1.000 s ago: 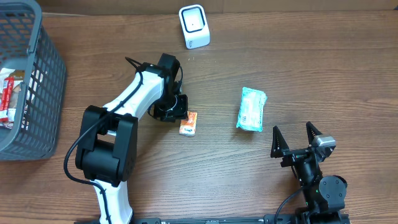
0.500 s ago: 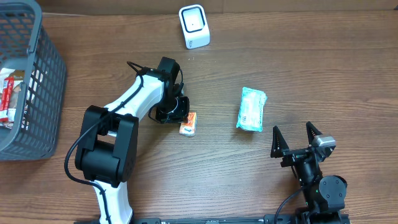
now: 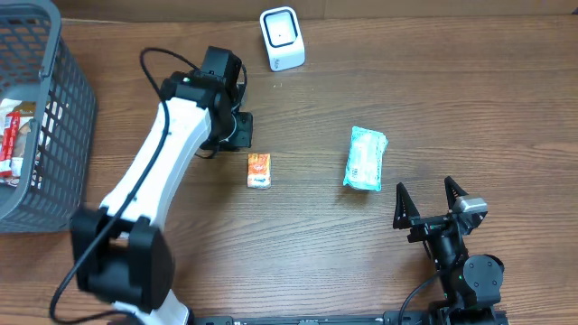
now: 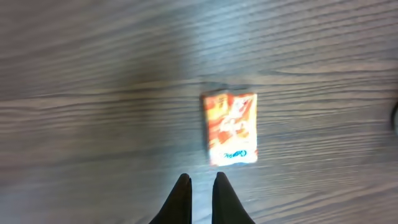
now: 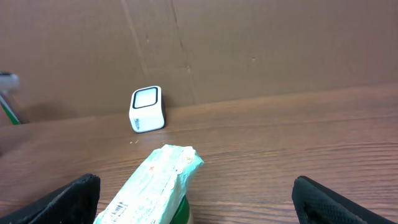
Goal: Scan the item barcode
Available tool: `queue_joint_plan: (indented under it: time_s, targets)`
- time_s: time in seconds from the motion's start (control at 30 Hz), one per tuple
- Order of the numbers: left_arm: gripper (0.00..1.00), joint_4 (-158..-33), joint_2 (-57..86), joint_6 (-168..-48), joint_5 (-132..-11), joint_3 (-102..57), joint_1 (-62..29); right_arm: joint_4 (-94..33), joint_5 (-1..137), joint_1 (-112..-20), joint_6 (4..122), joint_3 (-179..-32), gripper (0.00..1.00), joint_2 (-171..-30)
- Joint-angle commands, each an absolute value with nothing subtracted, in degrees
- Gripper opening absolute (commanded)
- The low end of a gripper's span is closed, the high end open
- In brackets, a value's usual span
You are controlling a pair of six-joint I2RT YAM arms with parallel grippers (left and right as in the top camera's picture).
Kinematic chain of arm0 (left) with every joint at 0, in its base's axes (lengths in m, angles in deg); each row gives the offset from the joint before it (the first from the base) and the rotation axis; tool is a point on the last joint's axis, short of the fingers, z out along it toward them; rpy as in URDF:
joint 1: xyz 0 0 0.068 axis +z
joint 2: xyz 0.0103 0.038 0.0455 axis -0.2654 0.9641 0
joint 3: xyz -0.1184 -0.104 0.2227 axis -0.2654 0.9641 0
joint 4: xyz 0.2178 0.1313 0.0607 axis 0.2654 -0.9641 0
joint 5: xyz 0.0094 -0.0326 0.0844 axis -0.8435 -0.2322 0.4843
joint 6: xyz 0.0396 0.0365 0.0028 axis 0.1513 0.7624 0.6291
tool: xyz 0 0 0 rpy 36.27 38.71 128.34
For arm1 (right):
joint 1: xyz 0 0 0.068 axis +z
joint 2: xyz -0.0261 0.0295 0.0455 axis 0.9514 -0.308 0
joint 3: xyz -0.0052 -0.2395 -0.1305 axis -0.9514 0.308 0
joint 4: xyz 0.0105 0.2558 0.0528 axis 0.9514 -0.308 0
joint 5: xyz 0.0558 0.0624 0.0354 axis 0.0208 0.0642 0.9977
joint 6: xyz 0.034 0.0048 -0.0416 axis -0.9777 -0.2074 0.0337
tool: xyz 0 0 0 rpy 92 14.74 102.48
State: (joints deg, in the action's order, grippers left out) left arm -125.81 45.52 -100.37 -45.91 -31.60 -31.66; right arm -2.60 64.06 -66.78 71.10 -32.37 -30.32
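Left gripper [image 4: 201,178] is closed, fingertips all but touching, with nothing between them. It sits just short of the orange snack packet [image 4: 230,127], apart from it. The packet lies flat on the wood table [image 3: 470,90], printed face up, mid-table, nearer the front than the white scanner [image 3: 282,38] at the back edge. Right gripper [image 3: 432,200] is spread wide and empty near the front edge. The green-white wipes pack [image 3: 365,158] lies just ahead of it. Grey basket [image 3: 54,117] at far left.
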Motion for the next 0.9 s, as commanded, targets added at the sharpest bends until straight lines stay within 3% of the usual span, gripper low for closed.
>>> queue_joint_plan:
  time_s: [0.0, 0.1, 0.2, 0.23, 0.47, 0.63, 0.87]
  targets:
    - [0.04, -126.93, 45.10, -102.01, -37.67, -32.00, -34.35, -2.41, 63.49, -66.94, 70.90, -31.75, 1.00, -29.80]
    - [0.05, -126.91, 45.91, -104.78, -39.07, -30.62, -35.44, -2.41, 63.49, -66.94, 70.90, -31.75, 1.00, -29.80]
    - [0.38, -125.71, 47.14, -105.94, -43.88, -28.96, -35.73, -2.41, 63.49, -66.94, 70.90, -31.75, 1.00, -29.80]
    - [0.41, -125.20, 47.81, -105.94, -46.52, -28.48, -35.73, -2.41, 63.49, -66.94, 70.90, -31.75, 1.00, -29.80]
    - [0.37, -124.59, 52.16, -105.92, -51.11, -27.89, -36.23, -2.41, 63.49, -66.94, 70.90, -31.75, 1.00, -29.80]
    - [0.26, -122.97, 54.57, -105.92, -51.16, -27.91, -37.21, -2.41, 63.49, -66.94, 70.90, -31.75, 1.00, -29.80]
    - [0.38, -121.40, 54.09, -105.96, -60.40, -34.42, -37.98, -2.41, 63.49, -66.94, 70.90, -31.75, 1.00, -29.80]
